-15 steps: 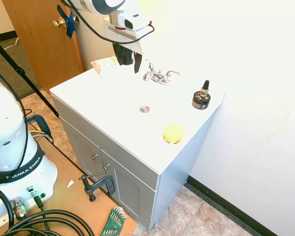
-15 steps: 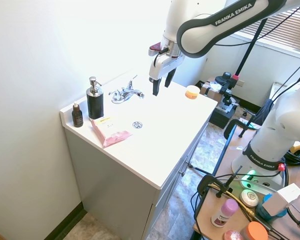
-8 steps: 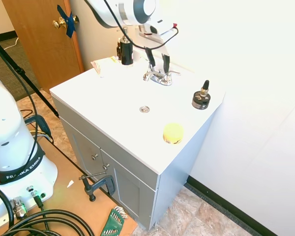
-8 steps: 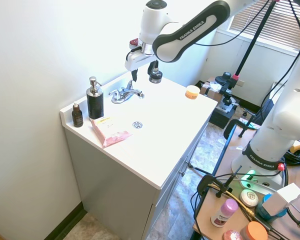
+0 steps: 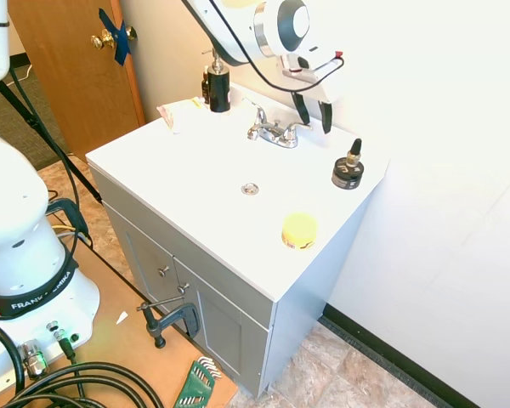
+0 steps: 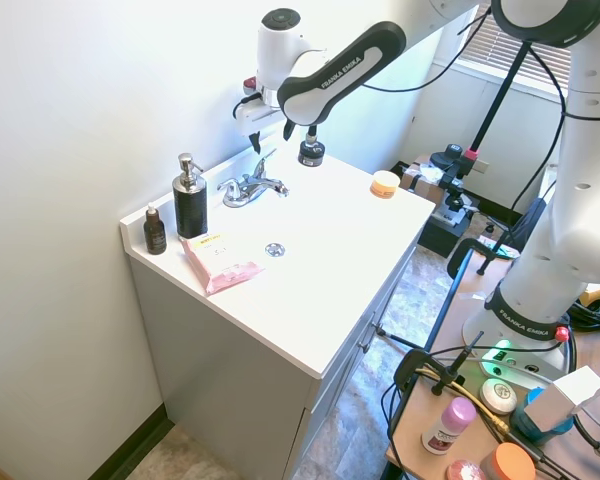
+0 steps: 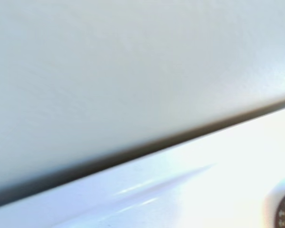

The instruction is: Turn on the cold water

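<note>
The gripper (image 5: 314, 110), fingers spread wide and empty, is held upper centre of frame behind the faucet (image 5: 274, 132), seemingly positioned to reach a lever.

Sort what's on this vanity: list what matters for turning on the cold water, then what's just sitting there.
For the job:
- chrome faucet with its two lever handles; which one is cold cannot be told
- gripper, open, hanging behind the faucet near the wall

Just lying about:
- black pump bottle
- black dropper jar
- yellow round container
- pink packet
- small brown bottle
</note>
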`<state>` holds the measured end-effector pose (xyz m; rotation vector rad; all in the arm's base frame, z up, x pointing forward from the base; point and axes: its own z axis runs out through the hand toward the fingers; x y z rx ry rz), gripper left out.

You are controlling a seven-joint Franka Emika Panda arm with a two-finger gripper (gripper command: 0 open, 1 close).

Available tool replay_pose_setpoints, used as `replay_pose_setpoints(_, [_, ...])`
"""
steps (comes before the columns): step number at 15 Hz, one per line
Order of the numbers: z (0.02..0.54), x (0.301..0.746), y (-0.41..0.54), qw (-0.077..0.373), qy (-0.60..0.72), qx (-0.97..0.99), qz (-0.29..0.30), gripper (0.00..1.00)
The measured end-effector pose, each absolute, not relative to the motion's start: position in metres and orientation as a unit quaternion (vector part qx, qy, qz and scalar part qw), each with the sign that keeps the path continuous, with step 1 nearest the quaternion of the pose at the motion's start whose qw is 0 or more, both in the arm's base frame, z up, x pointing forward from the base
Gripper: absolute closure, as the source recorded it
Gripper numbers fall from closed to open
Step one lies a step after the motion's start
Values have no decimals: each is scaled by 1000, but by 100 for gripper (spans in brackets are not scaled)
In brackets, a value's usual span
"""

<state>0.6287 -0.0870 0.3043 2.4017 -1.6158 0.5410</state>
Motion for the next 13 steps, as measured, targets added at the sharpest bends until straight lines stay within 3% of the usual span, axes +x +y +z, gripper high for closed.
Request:
replay_pose_setpoints(5, [295,613,-87,115,-537,828,116,0])
replay_pose_setpoints(10, [317,589,-79,90,-522,844,78,0])
replay_pose_setpoints(13, [336,549,-67,73,-490,866,62,0])
